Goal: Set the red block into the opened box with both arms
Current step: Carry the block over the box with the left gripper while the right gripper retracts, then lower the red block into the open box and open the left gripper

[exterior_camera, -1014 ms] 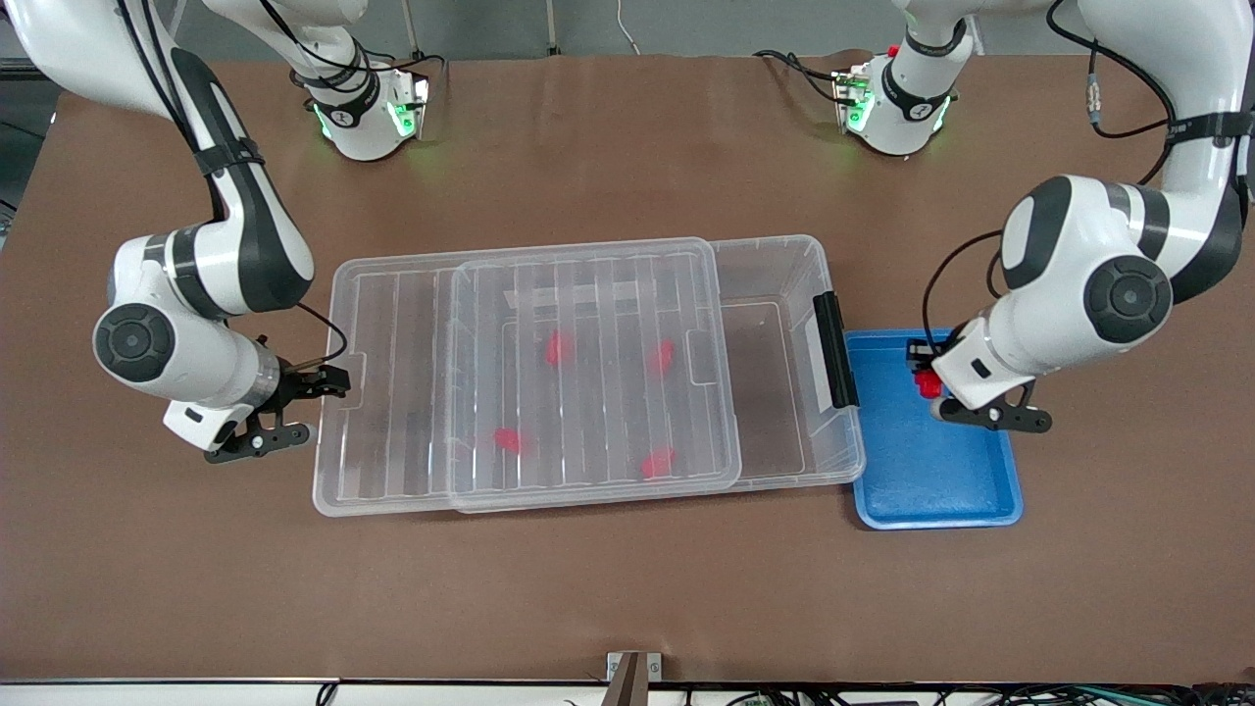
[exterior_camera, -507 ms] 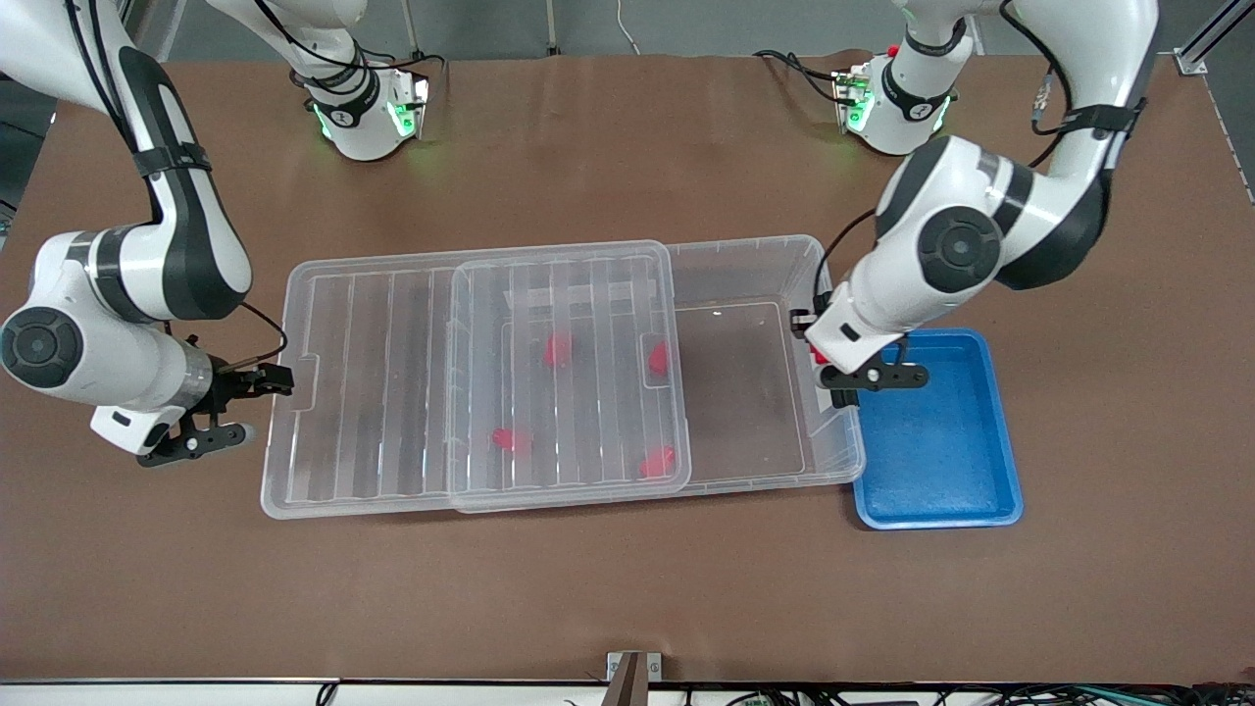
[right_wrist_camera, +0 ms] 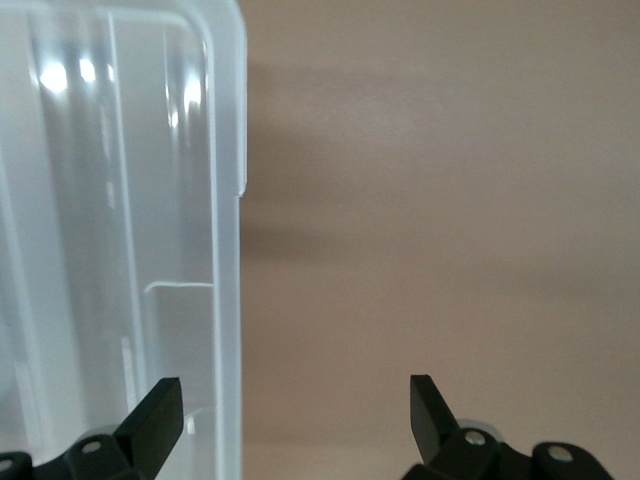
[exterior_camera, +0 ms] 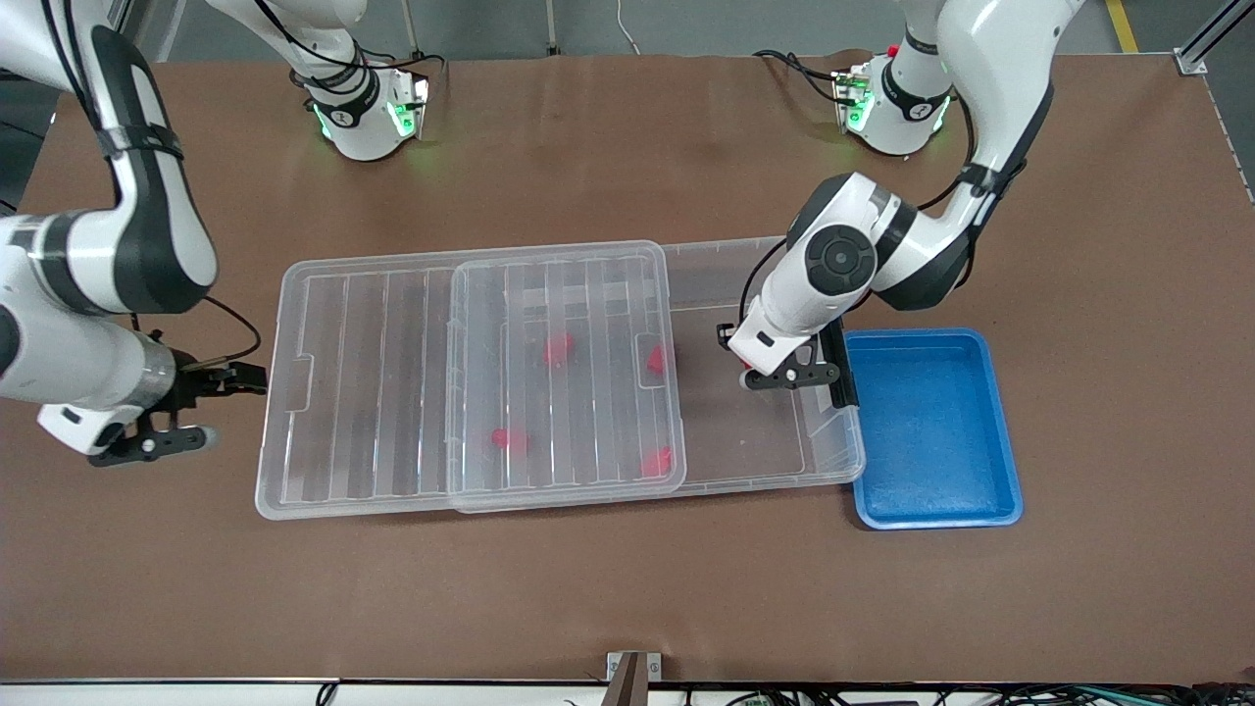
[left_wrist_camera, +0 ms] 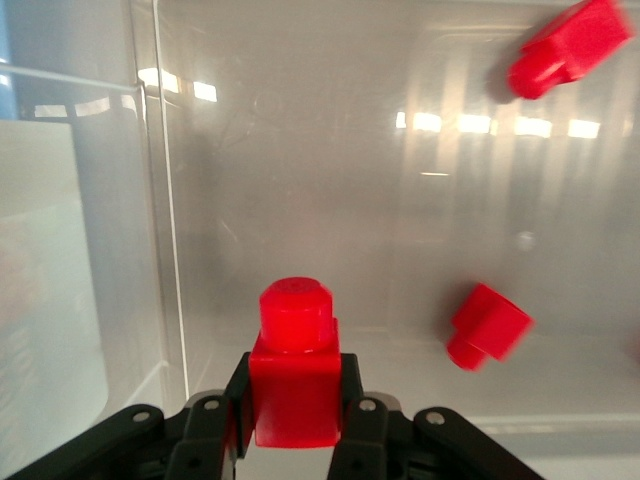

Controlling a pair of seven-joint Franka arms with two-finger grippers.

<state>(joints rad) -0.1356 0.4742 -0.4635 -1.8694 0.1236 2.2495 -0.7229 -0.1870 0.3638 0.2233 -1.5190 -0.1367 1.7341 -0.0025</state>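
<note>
One red block (left_wrist_camera: 295, 375) — now over box (exterior_camera: 775, 257)

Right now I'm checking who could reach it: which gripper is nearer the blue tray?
Left. The left gripper, shut on a red block, is over the box's open end beside the blue tray; the right gripper is past the lid.

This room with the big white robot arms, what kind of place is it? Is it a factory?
More likely a robot lab or test bench than a factory. Two white arms are bolted to one brown table. Cables trail from their bases, and the work is toy-like: the left pincer holds a red block over a clear box.
</note>
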